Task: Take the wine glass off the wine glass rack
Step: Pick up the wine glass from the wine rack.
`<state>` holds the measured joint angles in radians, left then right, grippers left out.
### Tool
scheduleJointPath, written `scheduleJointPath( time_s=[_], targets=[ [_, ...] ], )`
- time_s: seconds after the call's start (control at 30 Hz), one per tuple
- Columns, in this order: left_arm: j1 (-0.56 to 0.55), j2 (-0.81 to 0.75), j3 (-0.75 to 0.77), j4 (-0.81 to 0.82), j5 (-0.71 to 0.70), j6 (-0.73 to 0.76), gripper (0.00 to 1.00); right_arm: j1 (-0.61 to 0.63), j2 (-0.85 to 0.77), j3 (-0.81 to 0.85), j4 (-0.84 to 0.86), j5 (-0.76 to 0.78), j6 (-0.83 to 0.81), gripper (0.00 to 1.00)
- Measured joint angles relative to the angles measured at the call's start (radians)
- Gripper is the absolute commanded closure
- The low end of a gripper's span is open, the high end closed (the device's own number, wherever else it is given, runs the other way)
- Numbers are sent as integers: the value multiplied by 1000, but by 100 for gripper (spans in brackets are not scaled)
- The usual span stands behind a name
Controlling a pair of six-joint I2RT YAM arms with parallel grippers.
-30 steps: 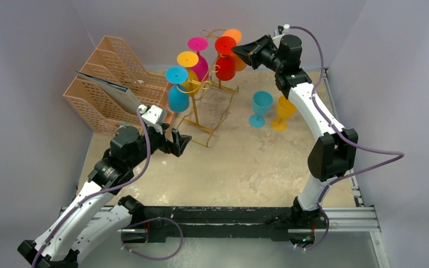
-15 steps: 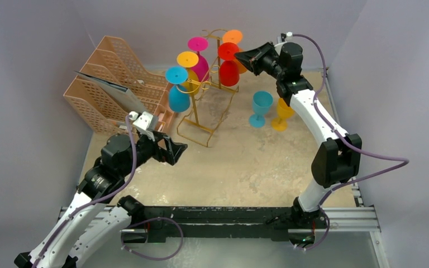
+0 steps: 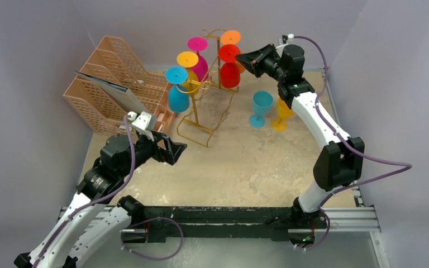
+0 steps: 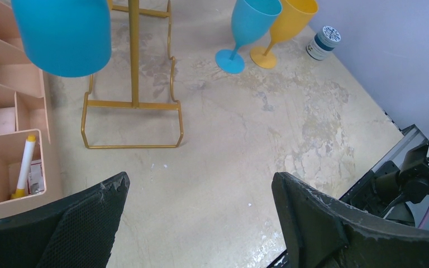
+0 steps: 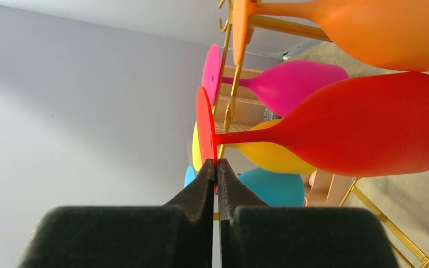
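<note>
The gold wire wine glass rack [image 3: 194,111] stands at the back middle of the table, with several coloured glasses hanging upside down from it. My right gripper [image 3: 241,56] is at the rack's top right end. In the right wrist view it [image 5: 217,163] is shut on the rim of the red wine glass's [image 5: 368,125] flat foot. The red glass [image 3: 229,72] hangs bowl down beside the rack's hooks [image 5: 227,72]; whether it still rests on a hook I cannot tell. My left gripper [image 3: 175,149] is open and empty, high over the table [image 4: 200,184], short of the rack's base [image 4: 133,101].
A peach lattice organizer [image 3: 98,95] stands at the back left, holding a marker [image 4: 24,164]. A teal glass [image 3: 261,106] and a yellow-orange glass [image 3: 282,111] stand upright to the right of the rack. A small jar [image 4: 323,42] sits by the right wall.
My right gripper has shifted slightly toward the near side with the red glass's foot in it. My left arm drew back from the rack's base toward the near left, then held still.
</note>
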<state>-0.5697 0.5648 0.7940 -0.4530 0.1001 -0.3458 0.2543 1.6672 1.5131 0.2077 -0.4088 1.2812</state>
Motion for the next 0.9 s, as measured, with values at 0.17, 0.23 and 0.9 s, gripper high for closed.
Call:
scheduleJointPath(
  time_s=[0.17,0.23,0.9],
  targets=[
    [0,5,0,0,-4,-3,2,0,-46,-19,0,-1,-9,100],
    [0,5,0,-1,-7,-5,1,0,-67,-33,-1,-1,-18,100],
    [0,15,27,-27,-58,-122,11,0,-316,-56,-308,-181,-406,100]
  ],
)
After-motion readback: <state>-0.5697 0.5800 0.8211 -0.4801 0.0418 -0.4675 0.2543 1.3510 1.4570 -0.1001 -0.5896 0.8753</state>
